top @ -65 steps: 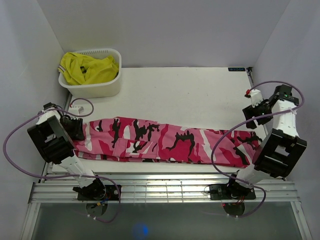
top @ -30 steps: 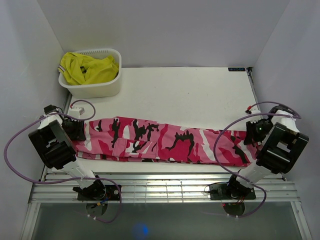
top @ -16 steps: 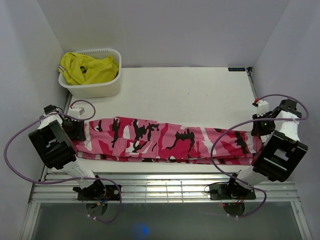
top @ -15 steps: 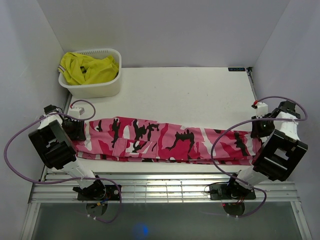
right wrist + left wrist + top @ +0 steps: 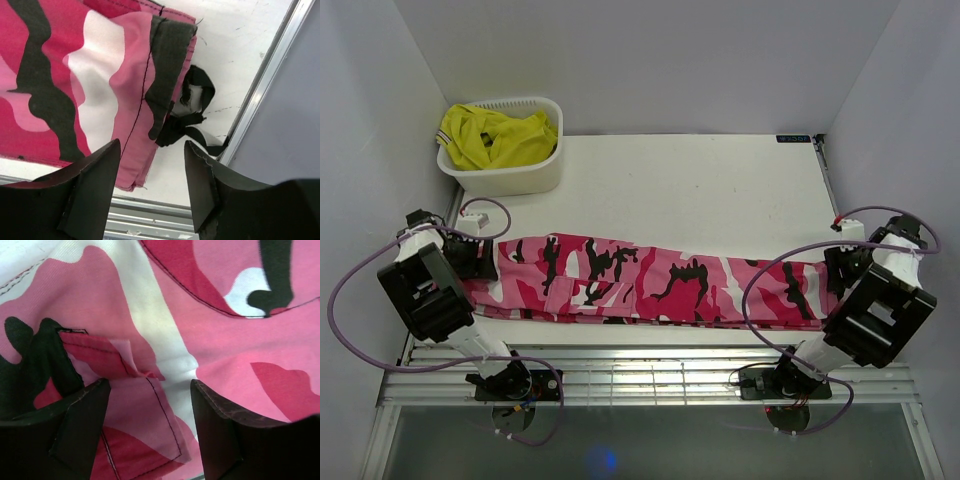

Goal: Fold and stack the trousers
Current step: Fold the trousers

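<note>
— While the two arms crouch at either edge of the overhead frame, where are the trousers?

— Flat on the table. They make a long camouflage band across the lower middle of the frame. It runs from the left arm at the left edge to the right arm at the right edge. The band slopes a little, its left end higher in the frame than its right.

— And the left jaws?

— Spread. In the left wrist view the two dark fingers stand apart at the bottom of the frame. Pink fabric with a stitched flap fills the gap between them. Whether the tips press the cloth I cannot tell.

— The right jaws?

— Spread as well. Their fingers sit at the bottom of the right wrist view, with the hemmed end of a leg between and above them. A black strap lies curled on the bare table, touching that hem on its right. It is near a metal rail that cuts diagonally through the right of the frame.

— Anything else about?

— A white basket in the upper left of the overhead frame, on the table's corner, well apart from the trousers. A yellow garment is heaped inside it.
</note>
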Robot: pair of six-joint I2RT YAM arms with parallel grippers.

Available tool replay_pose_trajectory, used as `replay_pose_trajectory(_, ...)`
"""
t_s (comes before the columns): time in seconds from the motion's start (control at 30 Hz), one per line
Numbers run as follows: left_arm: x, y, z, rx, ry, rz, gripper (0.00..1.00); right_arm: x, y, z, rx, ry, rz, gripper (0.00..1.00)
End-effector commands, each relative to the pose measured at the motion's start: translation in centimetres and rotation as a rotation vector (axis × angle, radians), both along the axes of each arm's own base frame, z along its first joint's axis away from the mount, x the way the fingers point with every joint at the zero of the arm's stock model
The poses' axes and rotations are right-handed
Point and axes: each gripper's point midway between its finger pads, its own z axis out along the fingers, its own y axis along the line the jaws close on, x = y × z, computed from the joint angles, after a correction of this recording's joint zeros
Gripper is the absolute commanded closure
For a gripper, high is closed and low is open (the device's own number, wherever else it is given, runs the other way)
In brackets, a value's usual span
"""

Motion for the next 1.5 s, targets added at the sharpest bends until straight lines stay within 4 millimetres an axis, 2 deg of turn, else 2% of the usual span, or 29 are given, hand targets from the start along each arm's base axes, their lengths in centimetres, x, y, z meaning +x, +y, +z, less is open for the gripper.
replay_pose_trajectory(0.0,1.3,-0.6,3.9,-0.023,-0.109,-0.012,0.23,-1.5,1.0,0.6,0.032,0.042,0.010,0.41)
replay_pose_trajectory(0.07,1.7,-0.7,5.2,-0.029,-0.137,-0.006,0.23,-2.3,1.4,-0.3,0.055,0.084,-0.011,0.41)
replay_pose_trajectory(0.13,1.8,-1.2,6.5,-0.040,-0.164,-0.008,0.22,-3.0,1.9,-1.4,0.083,0.124,-0.020,0.48)
replay_pose_trajectory(0.17,1.8,-1.3,7.0,-0.040,-0.175,-0.010,0.21,-3.3,2.0,-1.6,0.089,0.139,-0.022,0.65)
replay_pose_trajectory(0.27,1.6,-1.6,8.3,-0.031,-0.207,-0.024,0.19,-3.5,1.5,-1.8,0.084,0.152,-0.027,0.92)
replay_pose_trajectory(0.4,0.4,-1.9,8.8,-0.034,-0.188,-0.039,0.18,-1.9,-2.2,-0.2,-0.009,0.097,-0.043,0.92)
replay_pose_trajectory(0.5,-0.4,-1.7,8.9,-0.044,-0.171,-0.040,0.18,-0.9,-5.3,0.4,-0.082,0.077,-0.063,0.92)
replay_pose_trajectory(0.57,-0.9,-1.1,8.6,-0.040,-0.158,-0.022,0.18,-0.2,-6.3,1.0,-0.104,0.062,-0.063,0.92)
replay_pose_trajectory(0.63,-1.6,-0.4,8.2,-0.026,-0.135,-0.015,0.18,0.2,-6.3,1.4,-0.098,0.052,-0.063,0.92)
replay_pose_trajectory(0.73,-2.5,1.5,7.9,-0.012,-0.120,0.032,0.18,1.3,-5.8,3.2,-0.086,-0.001,-0.051,0.61)
replay_pose_trajectory(0.77,-3.0,2.5,8.0,-0.008,-0.115,0.068,0.18,1.5,-4.5,3.8,-0.037,-0.029,-0.031,0.42)
replay_pose_trajectory(0.8,-3.4,2.9,7.9,-0.012,-0.104,0.088,0.18,1.7,-3.4,5.0,-0.039,-0.064,-0.006,0.38)
replay_pose_trajectory(0.87,-3.8,4.2,8.0,-0.030,-0.106,0.136,0.18,1.7,-0.1,5.9,0.037,-0.098,0.069,0.34)
replay_pose_trajectory(0.97,-4.3,4.6,7.7,-0.048,-0.104,0.157,0.18,1.7,6.3,5.8,0.105,-0.099,0.215,0.36)
replay_pose_trajectory(1.07,-4.2,4.9,7.6,-0.040,-0.112,0.202,0.18,0.7,10.9,3.8,0.170,-0.026,0.283,0.37)
replay_pose_trajectory(1.1,-4.1,5.1,7.6,-0.037,-0.111,0.224,0.18,1.0,11.5,3.0,0.180,-0.015,0.285,0.36)
replay_pose_trajectory(1.13,-4.0,5.3,7.6,-0.039,-0.105,0.253,0.18,0.4,12.2,2.0,0.203,0.021,0.274,0.36)
replay_pose_trajectory(1.2,-3.7,5.8,8.2,-0.064,-0.115,0.331,0.18,0.1,12.6,-0.1,0.208,0.088,0.285,0.38)
replay_pose_trajectory(1.23,-3.6,5.9,8.4,-0.081,-0.123,0.355,0.18,0.4,12.2,-1.0,0.190,0.091,0.287,0.38)
replay_pose_trajectory(1.3,-3.6,6.1,9.2,-0.126,-0.145,0.412,0.17,-0.5,11.1,-3.5,0.142,0.174,0.286,0.40)
replay_pose_trajectory(1.33,-3.6,6.1,9.4,-0.138,-0.152,0.428,0.15,0.0,10.2,-4.3,0.099,0.167,0.287,0.40)
replay_pose_trajectory(1.37,-3.8,6.3,9.6,-0.150,-0.156,0.453,0.15,-0.2,8.8,-4.9,0.037,0.191,0.283,0.40)
replay_pose_trajectory(1.4,-3.8,6.3,9.8,-0.168,-0.153,0.489,0.14,-0.6,8.3,-5.8,0.018,0.217,0.279,0.40)
replay_pose_trajectory(1.47,-4.0,6.3,10.2,-0.183,-0.162,0.522,0.14,-0.2,6.4,-6.4,-0.039,0.223,0.257,0.41)
